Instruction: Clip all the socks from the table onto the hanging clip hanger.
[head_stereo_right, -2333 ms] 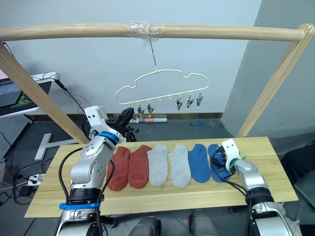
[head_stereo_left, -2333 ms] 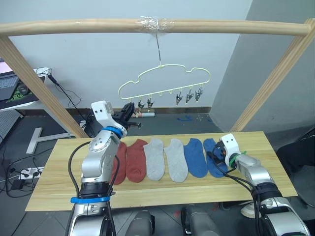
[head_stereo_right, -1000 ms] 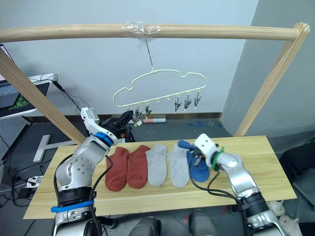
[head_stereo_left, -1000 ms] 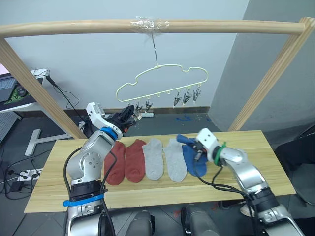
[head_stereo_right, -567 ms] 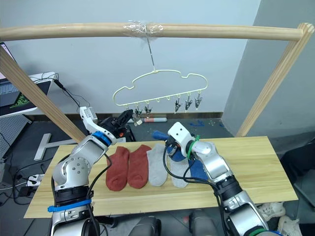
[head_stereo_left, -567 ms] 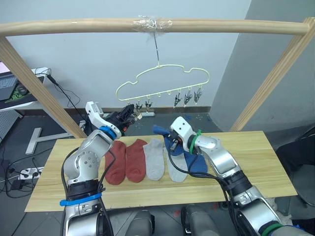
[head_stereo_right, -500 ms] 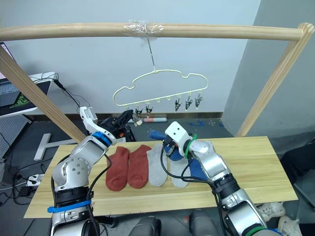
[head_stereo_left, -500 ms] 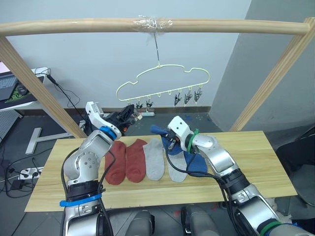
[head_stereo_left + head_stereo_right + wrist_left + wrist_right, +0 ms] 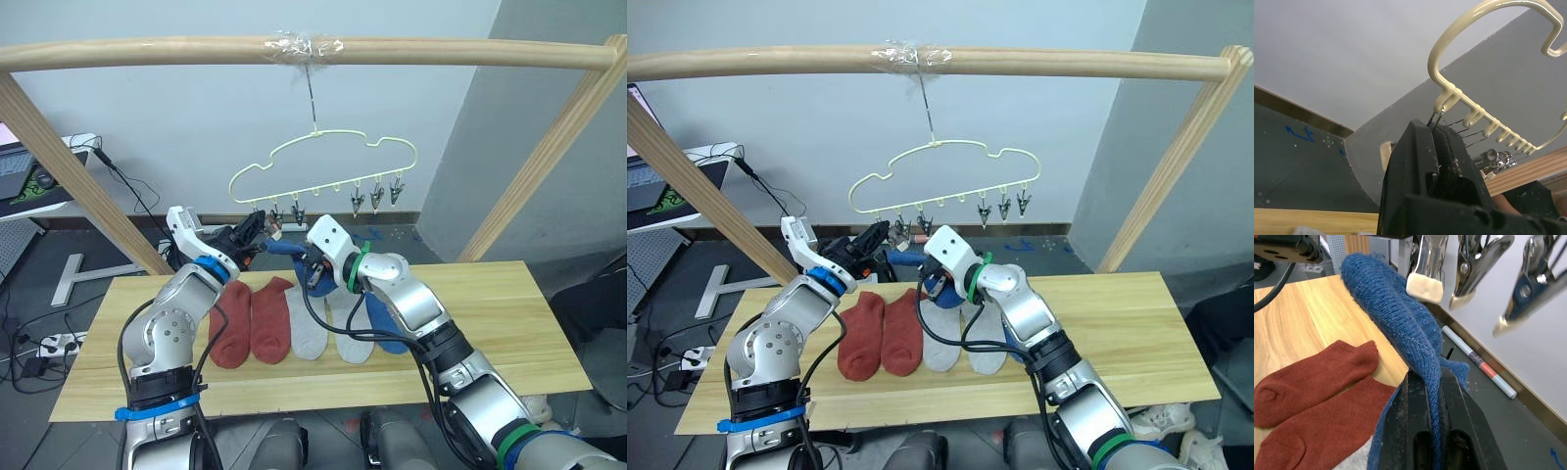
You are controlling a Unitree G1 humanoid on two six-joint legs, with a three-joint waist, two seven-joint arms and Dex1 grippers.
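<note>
I see my right gripper (image 9: 1432, 382) clamped on a blue sock (image 9: 1396, 318), its tip just beside the left gripper (image 9: 257, 224), pinched on a hanger clip (image 9: 1436, 116).

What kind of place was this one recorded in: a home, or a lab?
Probably a lab or test room: a makeshift wooden frame holds the clip hanger by tape, cables trail over the floor, and a laptop sits on a side desk.
</note>
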